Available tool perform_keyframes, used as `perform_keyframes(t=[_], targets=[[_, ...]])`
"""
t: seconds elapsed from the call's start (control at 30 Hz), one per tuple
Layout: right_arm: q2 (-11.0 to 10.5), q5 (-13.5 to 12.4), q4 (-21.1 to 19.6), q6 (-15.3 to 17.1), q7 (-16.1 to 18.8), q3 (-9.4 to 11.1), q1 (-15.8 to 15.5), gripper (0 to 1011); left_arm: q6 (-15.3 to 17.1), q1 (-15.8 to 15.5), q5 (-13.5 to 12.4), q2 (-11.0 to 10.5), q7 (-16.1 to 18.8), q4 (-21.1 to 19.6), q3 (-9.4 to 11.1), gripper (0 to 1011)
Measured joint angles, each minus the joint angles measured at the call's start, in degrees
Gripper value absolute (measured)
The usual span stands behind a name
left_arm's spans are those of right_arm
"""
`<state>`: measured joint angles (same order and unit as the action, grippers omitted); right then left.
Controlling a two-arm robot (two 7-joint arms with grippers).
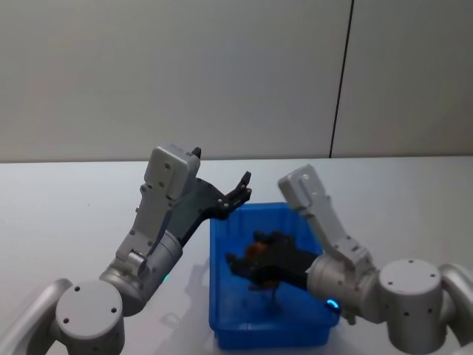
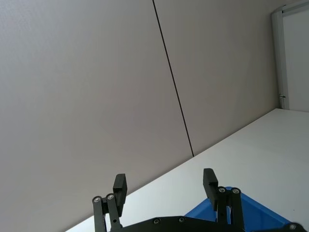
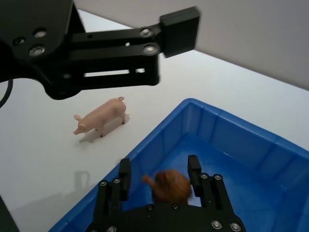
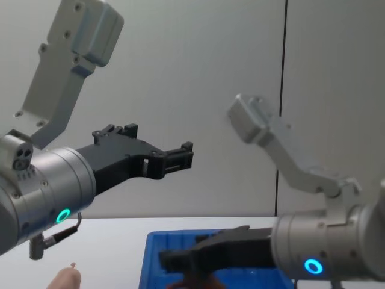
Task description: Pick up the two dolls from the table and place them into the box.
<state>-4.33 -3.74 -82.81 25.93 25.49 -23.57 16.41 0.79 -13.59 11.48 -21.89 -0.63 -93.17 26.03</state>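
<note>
The right gripper (image 3: 159, 164) is opening around the shaggy reddish-brown doll (image 3: 169, 186) in the blue box (image 3: 231, 140). The peach-pink pig doll (image 3: 101, 118) is standing on the white table (image 3: 48, 159) beside the box. The left gripper (image 2: 164, 177) is hovering above, fingers spread.

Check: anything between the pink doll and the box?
Nothing visible. Bare table lies between the pink doll and the box wall. The left gripper, open, hangs higher up near the box's corner, off the table.

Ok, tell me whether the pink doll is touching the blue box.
Apart: the right wrist view shows bare white table between the pink doll and the box rim.
</note>
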Motion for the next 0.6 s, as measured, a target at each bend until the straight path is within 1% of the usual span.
perform_keyframes(t=[0.03, 0.07, 0.1, 0.17, 0.23, 0.37, 0.43, 0.6], targets=[[0.33, 0.20, 0.49, 0.28, 0.24, -0.27, 0.26, 736, 0.00, 0.00, 0.00, 0.00, 0.00, 0.00, 0.00, 1001], [0.49, 0.31, 0.71, 0.44, 0.34, -0.39, 0.37, 736, 0.00, 0.00, 0.00, 0.00, 0.00, 0.00, 0.00, 1001], [0.62, 0.40, 0.92, 0.55, 0.44, -0.50, 0.48, 780, 0.00, 0.00, 0.00, 0.00, 0.00, 0.00, 0.00, 1001], [0.99, 0.64, 1.52, 0.86, 0.70, -0.81, 0.77, 834, 0.00, 0.00, 0.00, 0.00, 0.00, 0.00, 0.00, 1001], [1.20, 0.80, 1.83, 1.03, 0.85, -0.98, 0.94, 864, 0.00, 0.00, 0.00, 0.00, 0.00, 0.00, 0.00, 1001], [1.30, 0.90, 2.11, 1.15, 0.98, -1.05, 1.12, 995, 0.00, 0.00, 0.00, 0.00, 0.00, 0.00, 0.00, 1001], [1.16, 0.90, 2.08, 1.10, 0.89, -0.90, 1.12, 1001, 0.00, 0.00, 0.00, 0.00, 0.00, 0.00, 0.00, 1001], [0.00, 0.47, 1.04, 0.31, -0.10, 0.30, 0.82, 1001, 0.00, 0.00, 0.00, 0.00, 0.00, 0.00, 0.00, 1001]])
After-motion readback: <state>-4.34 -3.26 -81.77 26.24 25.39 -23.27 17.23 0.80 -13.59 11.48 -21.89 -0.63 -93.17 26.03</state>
